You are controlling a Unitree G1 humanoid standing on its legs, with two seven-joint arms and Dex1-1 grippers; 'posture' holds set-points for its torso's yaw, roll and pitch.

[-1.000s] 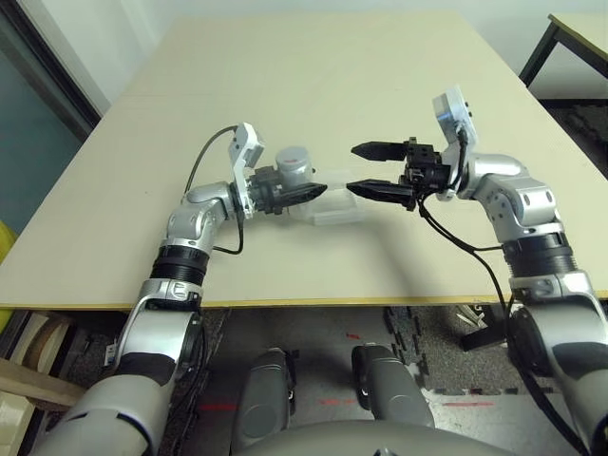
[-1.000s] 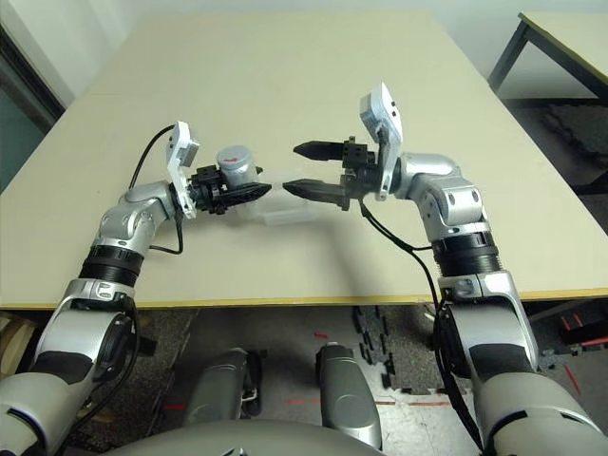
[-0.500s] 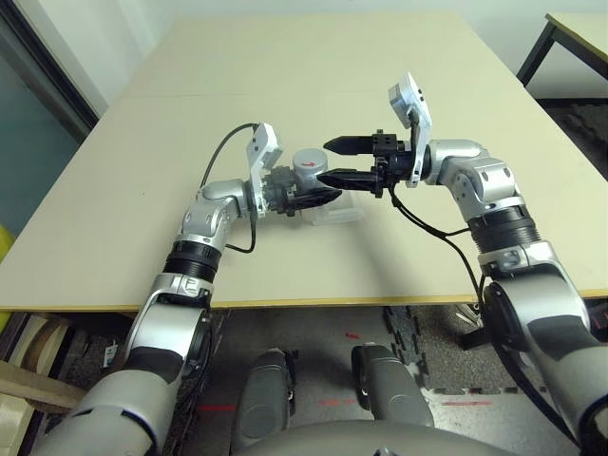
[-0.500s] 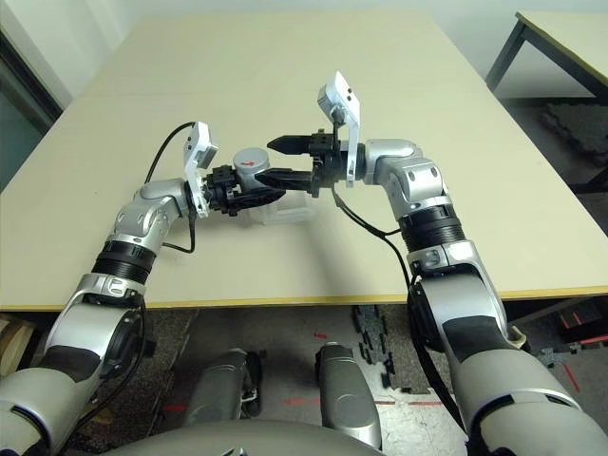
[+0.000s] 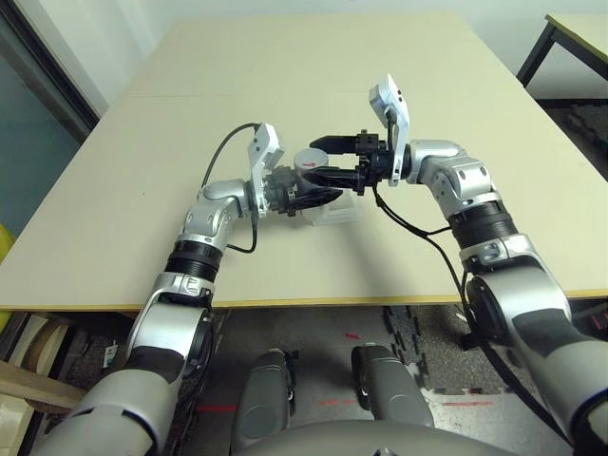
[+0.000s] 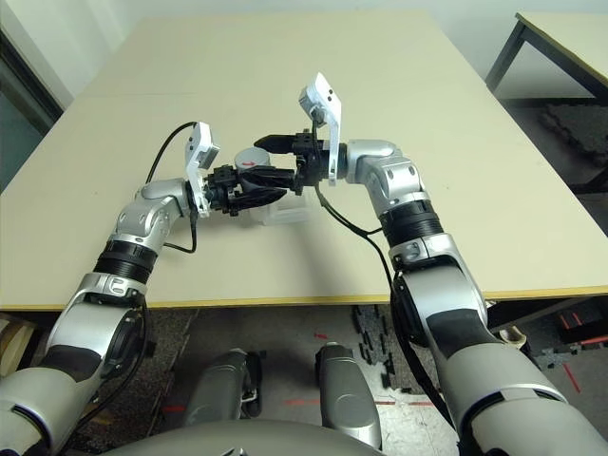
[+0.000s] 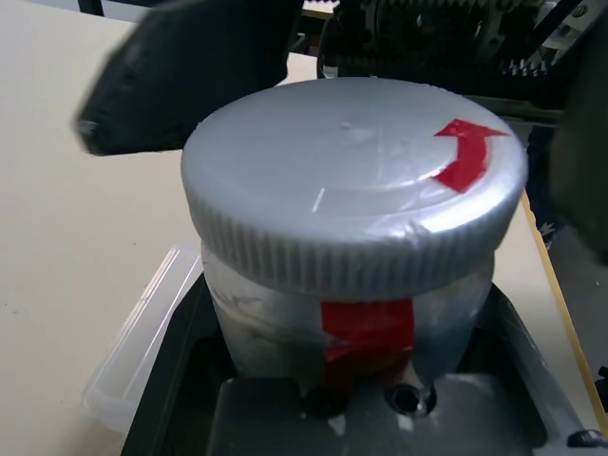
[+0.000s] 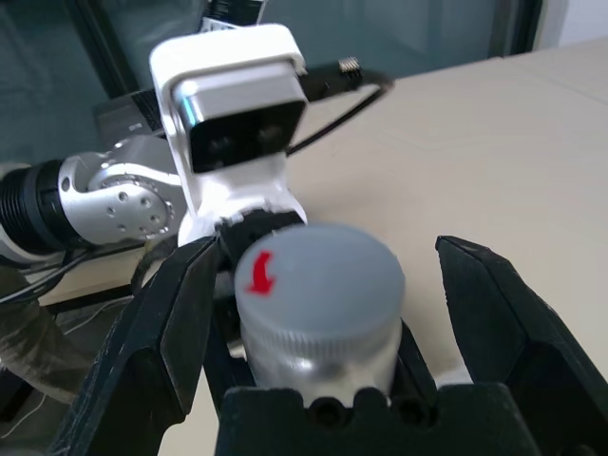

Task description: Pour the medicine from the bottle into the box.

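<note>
My left gripper [image 5: 306,194] is shut on the bottle [image 5: 302,176], a silver-grey cylinder with a red stripe, held upright just above the table. Its round grey cap [image 8: 318,275] with a red arrow is on. My right gripper [image 5: 321,159] stands open around the cap, one black finger [image 8: 161,323] on each side with a small gap. The box [image 5: 334,211], a clear shallow tray, lies on the table right under and behind the bottle; its corner [image 7: 133,351] shows below the bottle in the left wrist view. The medicine is hidden.
The beige table [image 5: 313,66] stretches wide behind and to both sides of the grippers. Its front edge [image 5: 313,302] runs close below the arms. A second table's dark leg [image 5: 534,47] stands at the far right.
My right gripper has moved left from beside the box to the bottle and now straddles the cap. The left gripper with the bottle shifted slightly right early on, then held still.
</note>
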